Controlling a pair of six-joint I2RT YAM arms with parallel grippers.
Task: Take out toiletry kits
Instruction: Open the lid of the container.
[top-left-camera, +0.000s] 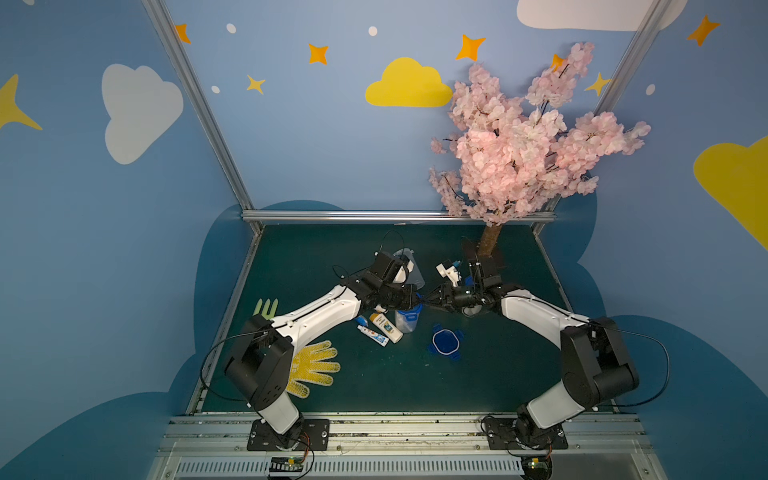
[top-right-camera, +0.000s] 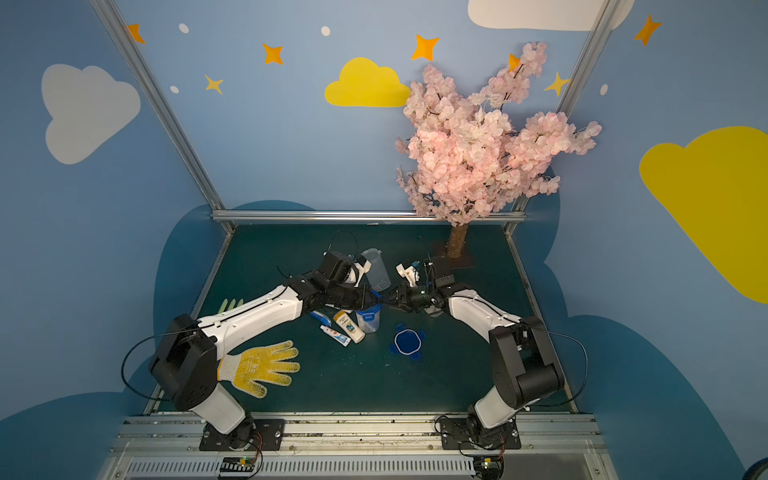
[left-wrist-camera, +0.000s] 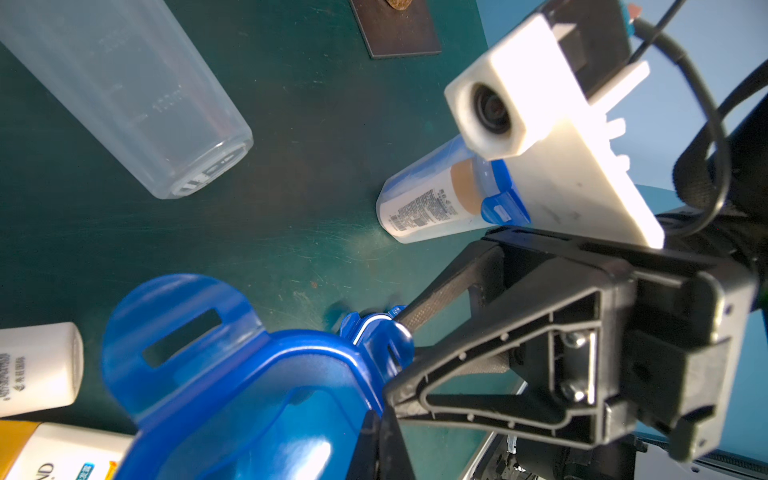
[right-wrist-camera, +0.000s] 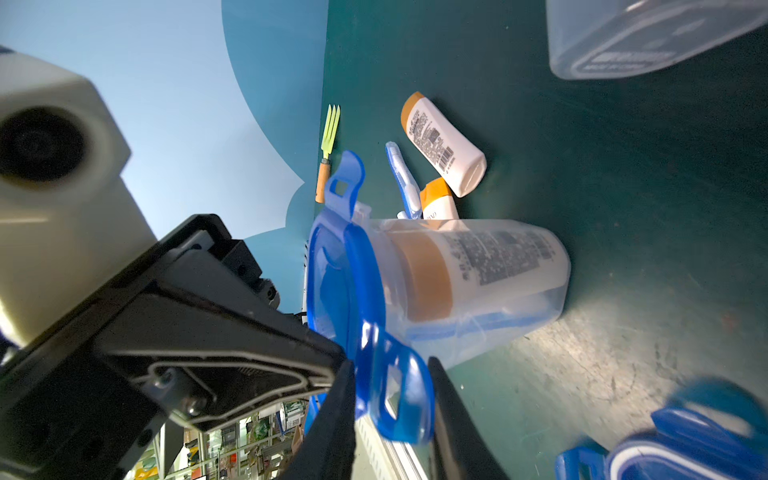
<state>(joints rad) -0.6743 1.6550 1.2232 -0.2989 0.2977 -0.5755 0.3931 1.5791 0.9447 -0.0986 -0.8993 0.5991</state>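
A clear jar (top-left-camera: 406, 322) with a blue lid (left-wrist-camera: 249, 395) stands mid-table, and inside it I see a white bottle with a yellow cap (right-wrist-camera: 478, 266) and a blue toothbrush. My right gripper (right-wrist-camera: 390, 374) is open around one lid tab (right-wrist-camera: 401, 395). My left gripper (left-wrist-camera: 380, 432) is shut, its fingers pressed against the lid's rim. Beside the jar, a white bottle (top-left-camera: 386, 326), a toothpaste tube (top-left-camera: 374, 334) and a toothbrush (top-left-camera: 363, 321) lie loose on the table. A second lidded jar (left-wrist-camera: 428, 208) holding a bottle sits under my right arm.
An empty clear jar (top-left-camera: 411, 266) lies on its side behind the left wrist. A loose blue lid (top-left-camera: 444, 341) rests in front of the jar. A yellow glove (top-left-camera: 313, 368) and a green fork (top-left-camera: 266, 308) lie at the left, and a pink tree (top-left-camera: 488, 241) stands at the back right.
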